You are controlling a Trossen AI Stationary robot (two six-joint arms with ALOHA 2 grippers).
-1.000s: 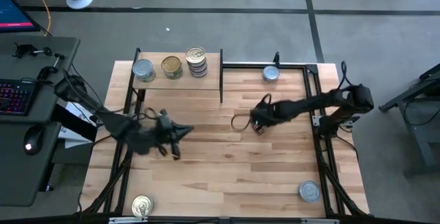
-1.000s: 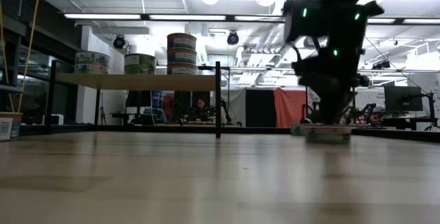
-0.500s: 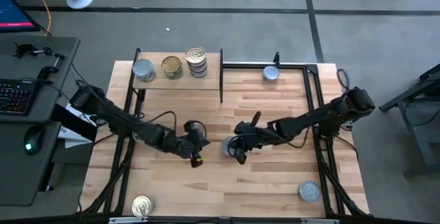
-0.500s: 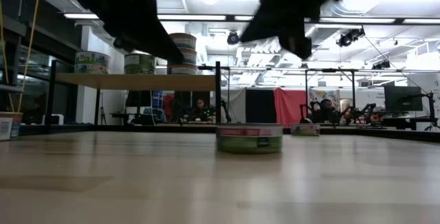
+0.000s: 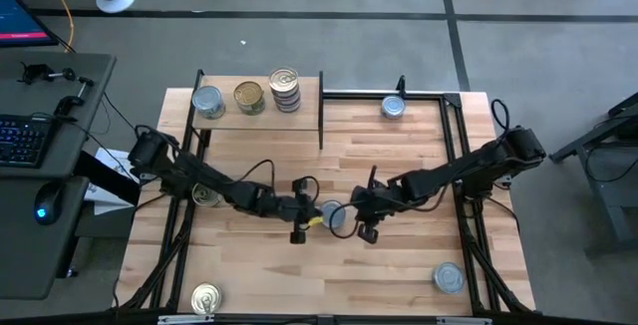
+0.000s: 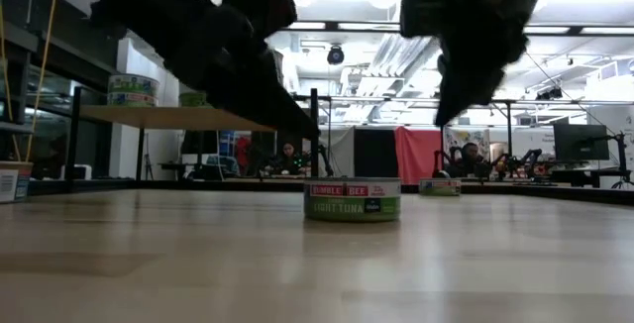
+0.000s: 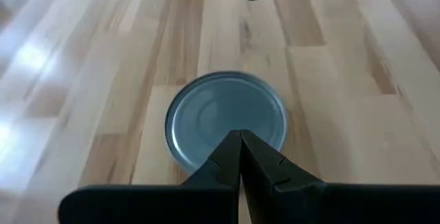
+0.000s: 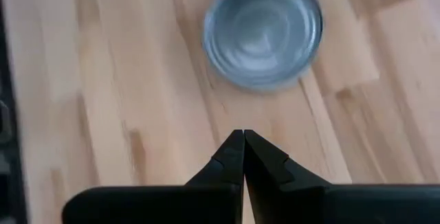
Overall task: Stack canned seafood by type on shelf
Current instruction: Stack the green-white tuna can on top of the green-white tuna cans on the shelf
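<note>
Spanning the frame, plank tabletop [image 5: 399,156] carries shelf [image 5: 259,113].

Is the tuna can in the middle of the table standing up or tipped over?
Standing up. The tuna can sits flat on the table with its label upright, and its round silver top faces straight up.

Plank table [image 5: 399,265] — scattered tins [image 5: 333,215]; shelf [image 5: 224,118] — perhaps eight tins [image 5: 285,90].

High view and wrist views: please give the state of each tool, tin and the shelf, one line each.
Left tool: shut, above the centre tin, holding nothing.
Right tool: shut, empty, beside that tin.
Centre tin: upright on the table, not gripped.
Shelf: carries two short stacks and one taller stack.
</note>
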